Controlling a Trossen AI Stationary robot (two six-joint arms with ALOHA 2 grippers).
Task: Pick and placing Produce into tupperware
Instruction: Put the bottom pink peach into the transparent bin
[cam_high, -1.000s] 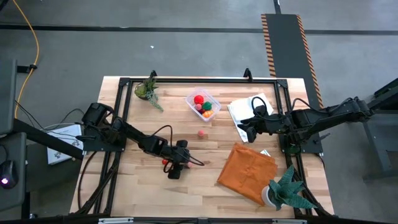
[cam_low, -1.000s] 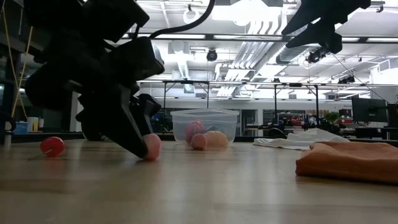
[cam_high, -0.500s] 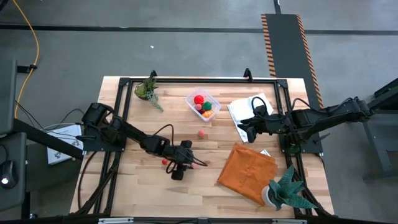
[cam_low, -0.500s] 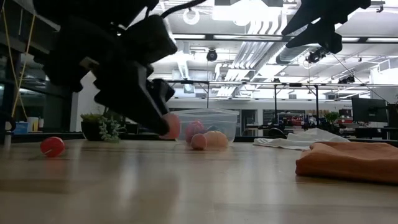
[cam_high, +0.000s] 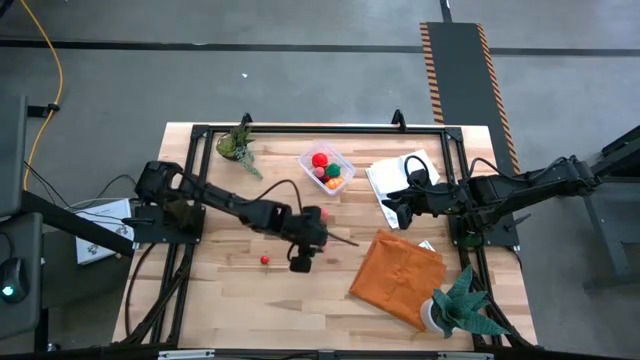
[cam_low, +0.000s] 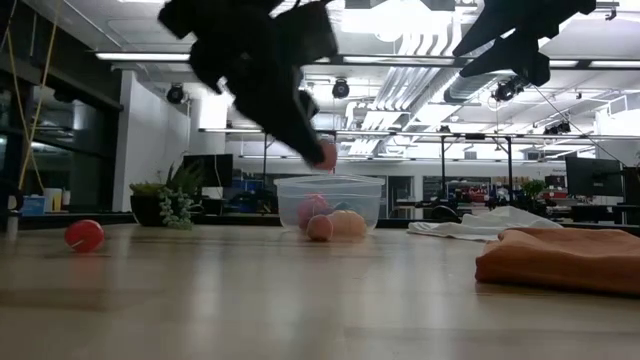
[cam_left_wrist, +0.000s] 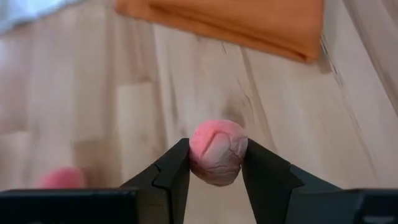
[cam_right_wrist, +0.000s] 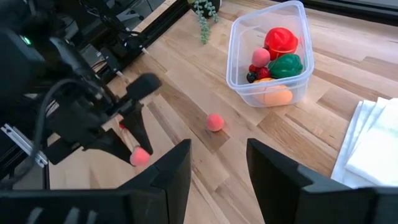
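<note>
Left gripper (cam_left_wrist: 214, 163) is clamped on a pink ball (cam_left_wrist: 217, 151), lifted off the table (cam_high: 230, 300), short of the tupperware (cam_high: 327, 167). That container holds red, green and orange produce (cam_right_wrist: 280, 53). Another pink piece (cam_right_wrist: 215, 122) lies just beside the tupperware; a red one (cam_high: 264, 260) lies farther off. Right gripper (cam_right_wrist: 217, 163) hangs by the white cloth (cam_high: 392, 175), fingers apart, empty.
</note>
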